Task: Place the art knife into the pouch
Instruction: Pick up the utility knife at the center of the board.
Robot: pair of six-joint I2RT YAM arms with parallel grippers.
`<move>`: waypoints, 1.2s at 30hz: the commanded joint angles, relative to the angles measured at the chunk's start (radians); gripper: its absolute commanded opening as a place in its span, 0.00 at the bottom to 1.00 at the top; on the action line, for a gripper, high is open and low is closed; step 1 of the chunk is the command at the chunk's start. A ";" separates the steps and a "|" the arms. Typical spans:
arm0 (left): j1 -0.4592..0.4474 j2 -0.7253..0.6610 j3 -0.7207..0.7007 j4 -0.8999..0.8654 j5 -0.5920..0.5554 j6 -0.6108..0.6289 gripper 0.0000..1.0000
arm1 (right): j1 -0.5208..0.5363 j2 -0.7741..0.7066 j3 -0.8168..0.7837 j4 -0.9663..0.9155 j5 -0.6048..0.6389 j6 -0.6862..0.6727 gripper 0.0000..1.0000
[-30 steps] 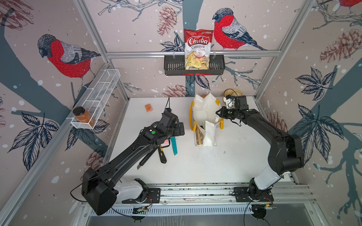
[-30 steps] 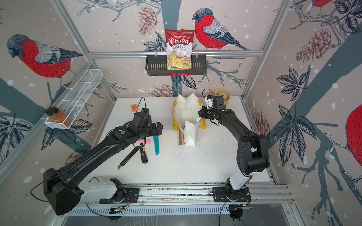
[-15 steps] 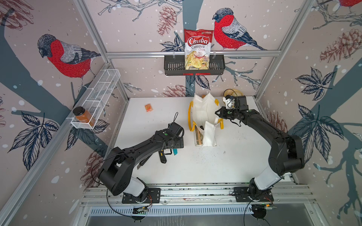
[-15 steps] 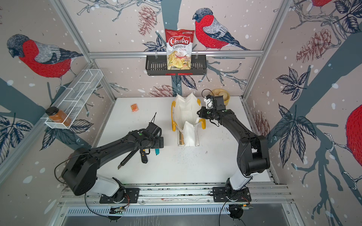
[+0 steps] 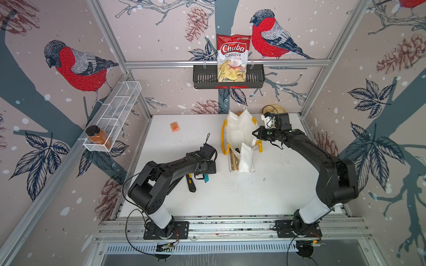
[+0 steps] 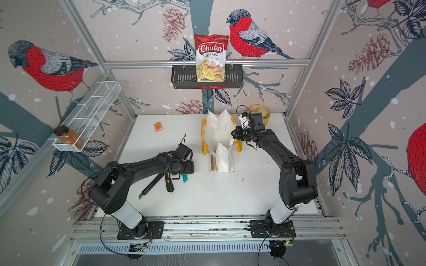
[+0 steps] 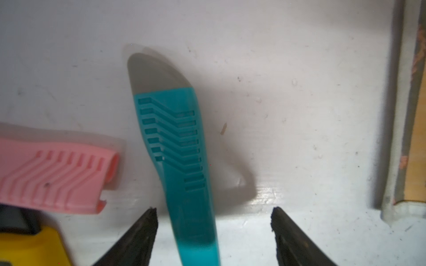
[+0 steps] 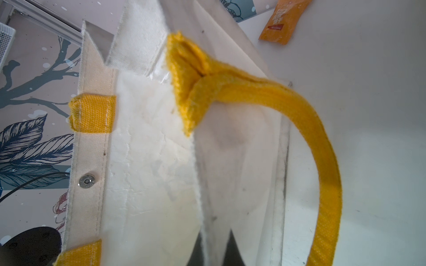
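Left gripper [image 7: 213, 232] straddles the teal art knife [image 7: 175, 147] on the counter [image 5: 265, 195].
Its jaws stand spread on either side of the handle, not touching it. The right gripper [image 5: 255, 133] is pinched on the rim of the pouch [image 5: 239, 129], which stands just beside the knife.

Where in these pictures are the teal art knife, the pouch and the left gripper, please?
teal art knife [image 7: 175, 138], left wrist view, on its ribbed teal handle.
pouch [image 5: 237, 129], a top view, on its white fabric inner wall.
left gripper [image 7: 213, 221], left wrist view, midway between its open fingertips, astride the knife.
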 commanded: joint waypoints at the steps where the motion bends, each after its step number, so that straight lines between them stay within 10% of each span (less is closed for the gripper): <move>1: 0.004 0.019 0.008 0.006 -0.015 0.021 0.73 | 0.003 0.002 0.003 0.007 -0.006 -0.008 0.00; 36: -0.009 0.052 0.070 -0.115 -0.121 0.071 0.28 | 0.016 -0.011 0.007 0.009 0.004 -0.005 0.00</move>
